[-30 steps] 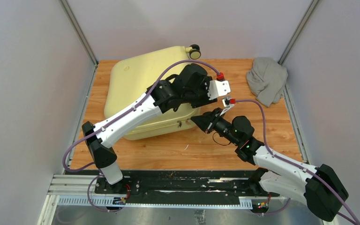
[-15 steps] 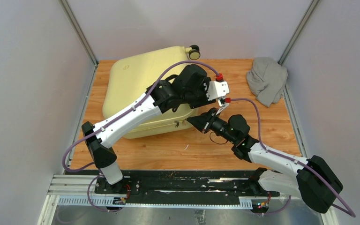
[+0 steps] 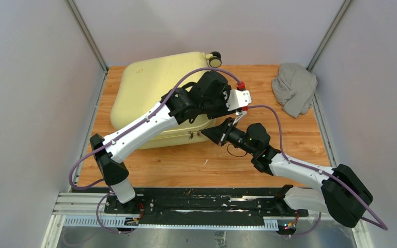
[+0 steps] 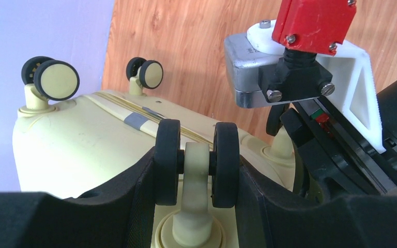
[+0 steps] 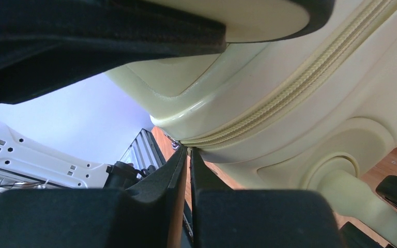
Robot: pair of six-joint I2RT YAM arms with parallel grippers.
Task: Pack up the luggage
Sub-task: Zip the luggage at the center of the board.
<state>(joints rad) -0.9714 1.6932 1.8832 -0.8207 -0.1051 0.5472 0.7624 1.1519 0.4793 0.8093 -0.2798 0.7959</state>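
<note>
The wooden table [image 3: 300, 139] is the biggest thing here. The luggage [image 3: 150, 88] comes next. It is big and pale yellow. It lies flat on its wide side on the left half of the table, from close to the left edge to about the middle, and it comes close to the far edge. It is closed. Its long way runs from left to right, turned a little. So the wheel end points to the right and a bit toward the far right corner, and the other end points to the left edge.

The two arms reach in from the near edge and meet at the wheel end.

The grey cloth [image 3: 294, 93] lies in a heap at the far right corner of the table, well apart from the luggage.

The left gripper [image 4: 196, 155] has its jaws partway apart and holds a double wheel [image 4: 225, 155] of the luggage. One black finger [image 4: 139, 196] sits tight on each side of it. Two far wheels [image 4: 57, 80] stick out farther along the same end.

The right gripper [image 5: 188, 151] is low at the near side of the luggage, just beside the wheel end. Its jaws are almost together, with only a thin crack between them. The tips touch the line of the zipper [image 5: 289, 88] that runs around the shell. I cannot tell if they pinch anything there.
</note>
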